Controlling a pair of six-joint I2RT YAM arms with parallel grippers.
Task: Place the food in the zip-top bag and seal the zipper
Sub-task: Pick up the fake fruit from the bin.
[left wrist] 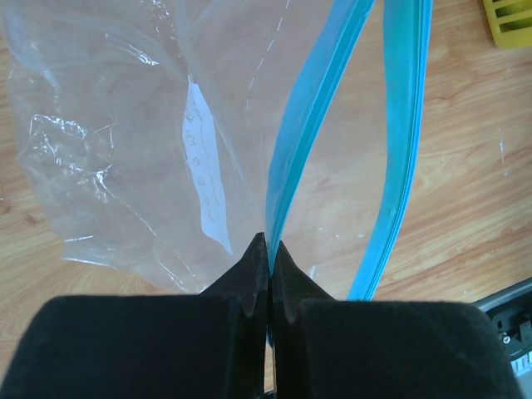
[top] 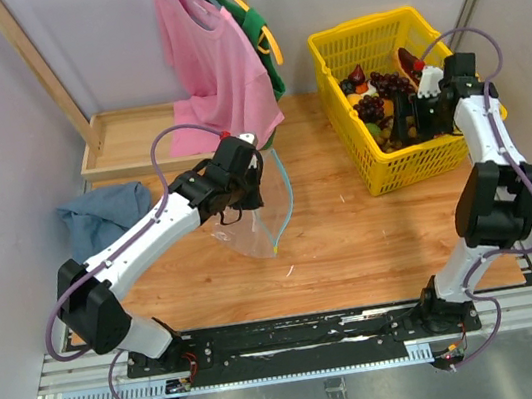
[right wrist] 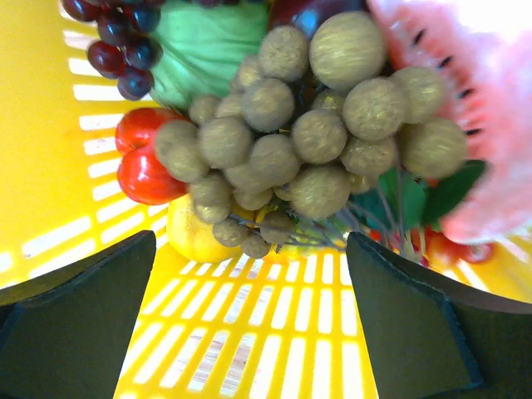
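Top view: the bag (top: 262, 222) hangs mid-table from the left gripper (top: 241, 197). The right gripper (top: 422, 120) is lowered into the basket (top: 362, 37) among the food (top: 380, 100).

Left wrist: jaws pinched tight on the zipper (left wrist: 306, 145), mouth gaping.

Right wrist: fingers (right wrist: 79, 320) spread wide and empty, over the berry cluster (right wrist: 307, 141). Recommend straddling the cluster centrally before closing.

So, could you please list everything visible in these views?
zip-top bag: one, clear, held above the table
zipper: one, teal-blue, bag's mouth, open
basket: one, yellow, table's far right
berry cluster: one, tan, in the basket
grapes: at least two bunches, purple, in the basket
red fruit: at least one, red, beside the cluster
watermelon slice: one, pink-red, in the basket
shirt: one, pink, hanging at the back
cloth: one, blue, table's left
tray: one, wooden, back left
left gripper: one, black, shut on the zipper
right gripper: one, black, open over the berry cluster
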